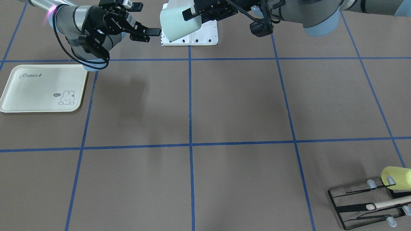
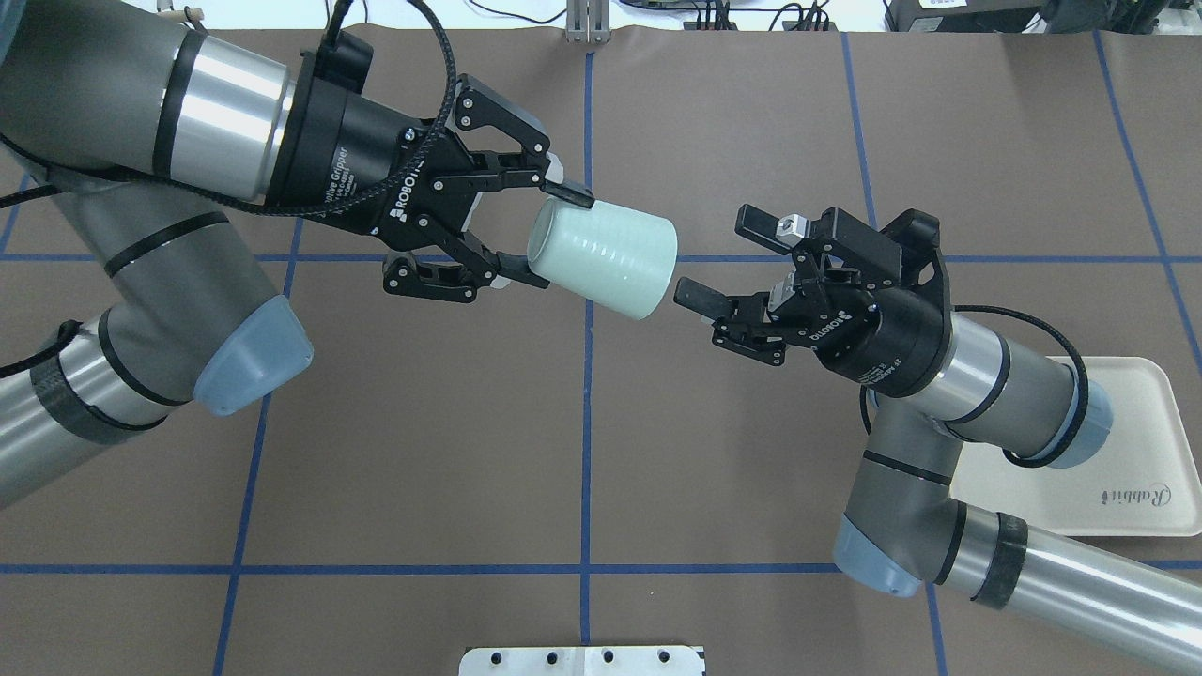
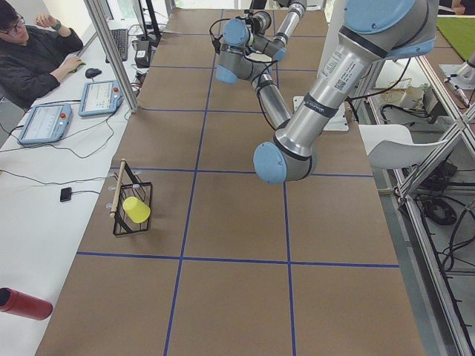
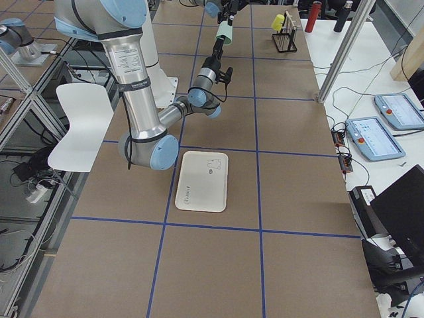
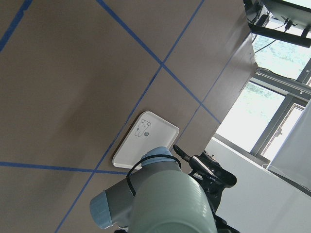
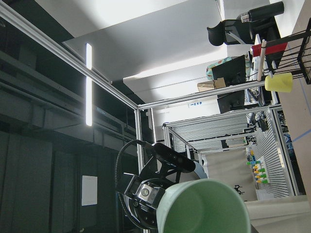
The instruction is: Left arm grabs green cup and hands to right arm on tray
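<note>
My left gripper point(image 2: 549, 235) is shut on the base end of the pale green cup point(image 2: 606, 258) and holds it sideways in the air over the table's middle. The cup's open mouth points at my right gripper point(image 2: 728, 258). That gripper is open and empty, and its lower fingertip is just short of the cup's rim. The front view shows the same: the cup point(image 1: 178, 24), my left gripper point(image 1: 192, 12) and my right gripper point(image 1: 146, 19). The right wrist view looks into the cup's mouth point(image 6: 204, 206). The cream tray point(image 2: 1127, 451) lies under my right arm.
A black wire rack point(image 1: 362, 205) with a yellow cup point(image 1: 396, 178) and a wooden stick stands at the table's far corner on my left side. A white base plate point(image 1: 205, 37) sits at the robot's edge. An operator sits beside the table in the exterior left view point(image 3: 33, 52).
</note>
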Available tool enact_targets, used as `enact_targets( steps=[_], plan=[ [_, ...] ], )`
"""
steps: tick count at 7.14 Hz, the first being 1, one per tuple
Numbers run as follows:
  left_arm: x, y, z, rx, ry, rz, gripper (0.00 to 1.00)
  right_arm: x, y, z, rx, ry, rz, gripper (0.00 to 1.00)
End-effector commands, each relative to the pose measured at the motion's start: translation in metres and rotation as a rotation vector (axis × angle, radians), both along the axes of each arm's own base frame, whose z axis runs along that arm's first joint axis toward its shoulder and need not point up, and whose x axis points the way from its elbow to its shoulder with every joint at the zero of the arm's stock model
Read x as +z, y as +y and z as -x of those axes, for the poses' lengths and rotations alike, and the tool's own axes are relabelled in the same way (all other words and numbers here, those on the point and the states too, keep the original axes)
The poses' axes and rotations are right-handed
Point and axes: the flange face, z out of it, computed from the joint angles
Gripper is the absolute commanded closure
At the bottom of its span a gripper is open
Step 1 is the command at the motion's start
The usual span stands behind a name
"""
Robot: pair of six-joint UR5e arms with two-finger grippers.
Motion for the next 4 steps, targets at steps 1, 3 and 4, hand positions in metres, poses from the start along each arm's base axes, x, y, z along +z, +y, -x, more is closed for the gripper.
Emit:
enact_targets(
  steps=[1,3,4],
  plan=[
    [-0.003,0.005,-0.007,0.016,0.001,-0.001,1.00,-0.009,0.003,0.006,0.001,-0.027,0.015,0.01],
    [-0.005,0.006,-0.009,0.019,0.004,-0.003,1.00,-0.015,0.003,0.008,-0.001,-0.040,0.013,0.02],
    [-0.005,0.006,-0.011,0.021,0.002,-0.001,1.00,-0.020,0.002,0.011,-0.001,-0.025,0.020,0.03]
  ],
)
